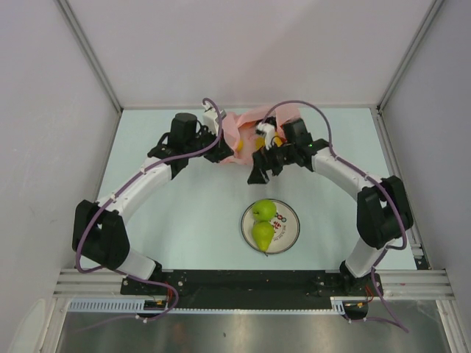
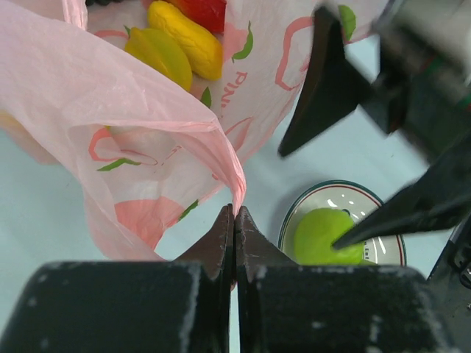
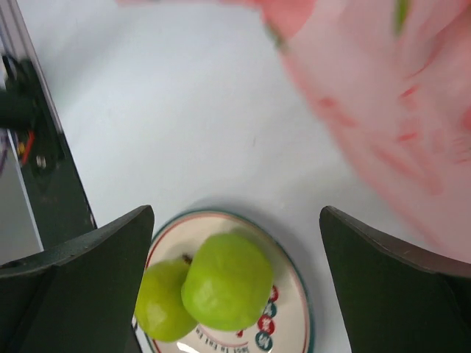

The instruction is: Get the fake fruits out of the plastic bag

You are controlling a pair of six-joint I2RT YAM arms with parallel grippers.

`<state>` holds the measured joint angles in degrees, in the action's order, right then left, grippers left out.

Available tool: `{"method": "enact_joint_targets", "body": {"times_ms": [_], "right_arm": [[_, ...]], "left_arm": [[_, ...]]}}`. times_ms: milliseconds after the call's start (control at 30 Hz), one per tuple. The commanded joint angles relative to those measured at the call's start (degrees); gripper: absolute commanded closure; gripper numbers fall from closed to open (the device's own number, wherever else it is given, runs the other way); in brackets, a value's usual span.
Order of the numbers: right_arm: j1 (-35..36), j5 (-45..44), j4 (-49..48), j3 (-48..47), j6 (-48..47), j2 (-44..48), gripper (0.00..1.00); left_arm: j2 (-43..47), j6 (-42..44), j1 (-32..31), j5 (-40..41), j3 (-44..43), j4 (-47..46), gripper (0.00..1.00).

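The pink plastic bag (image 1: 246,129) lies at the back of the table between both arms. My left gripper (image 2: 235,213) is shut on a fold of the bag's rim (image 2: 221,158) and holds its mouth up. Inside the bag (image 2: 147,110) I see two yellow mangoes (image 2: 158,55) (image 2: 188,33) and a rounded red fruit. My right gripper (image 3: 235,213) is wide open and holds nothing. It hovers just in front of the bag (image 3: 383,110), above the table. A green apple (image 1: 263,210) and a green pear (image 1: 263,234) lie on the white plate (image 1: 291,234).
The plate (image 3: 298,301) sits at the near middle of the table, between the arm bases, with the apple (image 3: 228,279) beside the pear (image 3: 158,309). Grey walls enclose the table on three sides. A metal rail (image 1: 250,279) runs along the near edge.
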<state>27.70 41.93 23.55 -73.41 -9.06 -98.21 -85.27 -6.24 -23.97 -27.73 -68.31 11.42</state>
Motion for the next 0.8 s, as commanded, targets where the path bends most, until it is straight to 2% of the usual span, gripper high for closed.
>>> {"method": "enact_joint_targets", "body": {"times_ms": [0, 167, 300, 433, 600, 767], "right_arm": [[-4.40, -1.84, -8.42, -3.50, 11.22, 4.17, 0.00], [-6.17, -7.38, -17.03, -5.24, 17.14, 0.58, 0.00], [-6.00, -6.25, -19.59, -12.00, 21.71, -6.37, 0.00], [-5.30, -10.37, -19.86, -18.50, 24.53, -13.56, 0.13], [-2.22, -19.25, -17.66, -23.80, 16.81, -20.17, 0.31], [0.68, -30.39, -19.15, -27.13, 9.95, -25.70, 0.31]], "left_arm": [[2.56, 1.76, 0.32, 1.80, -1.56, 1.06, 1.00], [4.59, 1.23, 0.50, 3.64, -0.86, 1.06, 1.00], [5.29, 2.02, 0.50, 3.47, -1.65, 1.76, 1.00], [7.57, 2.99, 0.50, 3.38, -1.39, 2.55, 1.00], [10.39, 3.08, 0.59, 4.43, 0.90, 2.99, 1.00], [13.38, 2.11, 0.50, 1.27, -0.59, 4.57, 1.00]]}}
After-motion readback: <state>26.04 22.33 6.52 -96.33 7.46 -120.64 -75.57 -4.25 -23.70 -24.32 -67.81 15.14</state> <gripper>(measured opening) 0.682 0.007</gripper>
